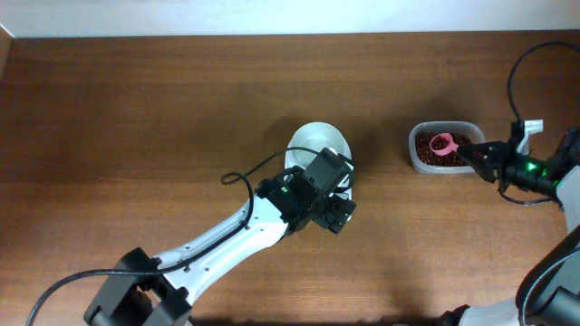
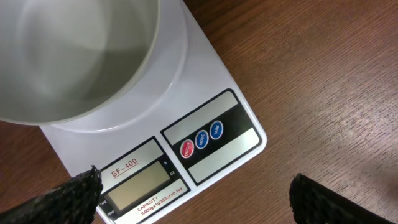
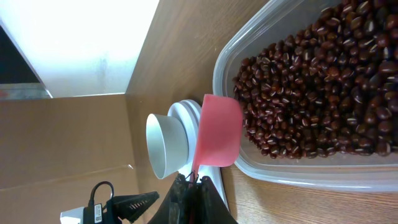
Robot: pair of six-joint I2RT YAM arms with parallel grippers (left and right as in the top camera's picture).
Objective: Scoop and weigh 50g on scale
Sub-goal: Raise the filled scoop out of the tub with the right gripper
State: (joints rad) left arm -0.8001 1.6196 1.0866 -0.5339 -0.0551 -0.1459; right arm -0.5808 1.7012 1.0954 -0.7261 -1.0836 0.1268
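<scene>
a brown wooden tabletop point(image 1: 136, 109) fills the view. near its middle stands a round white bowl point(image 1: 317, 142) on a white scale point(image 1: 348, 183), most of which is hidden under the left tool point(image 1: 337, 192). the left arm reaches in from the lower left corner, white with black joints, and a black cable point(image 1: 237, 178) loops beside it. well apart to the right sits a clear tub point(image 1: 417, 159) of dark red-brown beans point(image 1: 459, 138). a pink scoop point(image 1: 441, 143) lies over the beans, its handle meeting the dark tip of the right tool point(image 1: 473, 155), which comes in from the right edge.
</scene>
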